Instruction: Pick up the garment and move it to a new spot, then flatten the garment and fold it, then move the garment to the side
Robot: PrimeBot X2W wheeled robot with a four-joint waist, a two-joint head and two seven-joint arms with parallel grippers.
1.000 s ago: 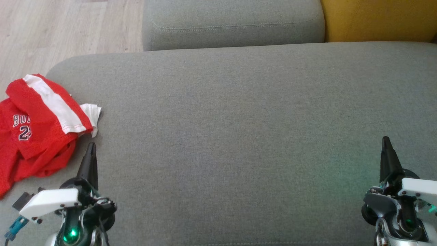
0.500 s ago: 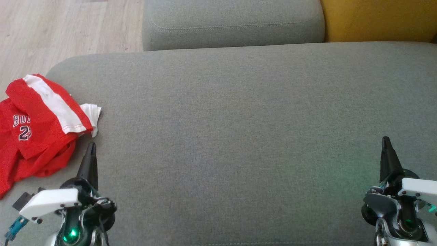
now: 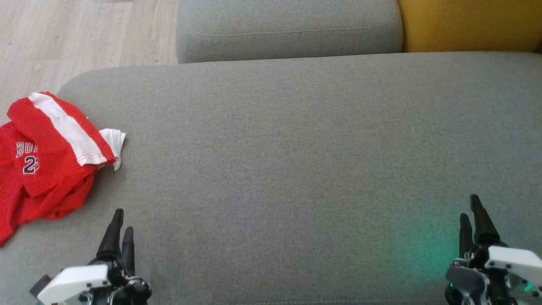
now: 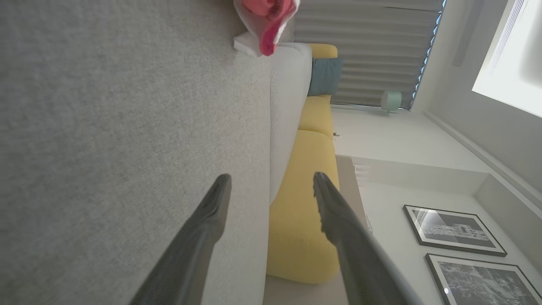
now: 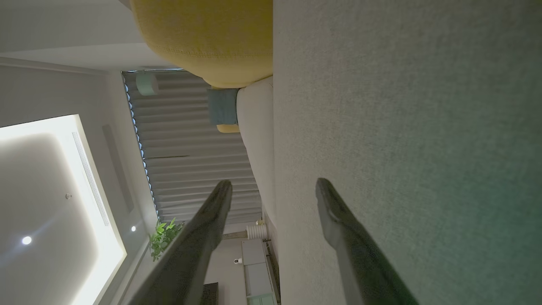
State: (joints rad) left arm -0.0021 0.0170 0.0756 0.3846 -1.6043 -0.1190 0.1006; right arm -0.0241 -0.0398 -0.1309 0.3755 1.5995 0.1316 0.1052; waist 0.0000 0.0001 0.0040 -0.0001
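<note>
Garment [image 3: 46, 156] heaped at sofa [image 3: 296, 148] edge, near left tool [image 3: 124, 219], far from right tool [image 3: 468, 206]; both released, empty.

A broad grey sofa seat [image 3: 296, 148] lay below a grey back cushion [image 3: 288, 29], a yellow cushion [image 3: 470, 25] just beside it; pale wooden floor [image 3: 63, 38] bordered the far left corner

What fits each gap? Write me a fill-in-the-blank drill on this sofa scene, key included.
1. The crumpled sports garment is mostly ____ with a white stripe.
2. The left gripper and right gripper both stand ____, holding nothing.
3. The sports garment lies nearer the ____ gripper.
Missing words: red; open; left.
</note>
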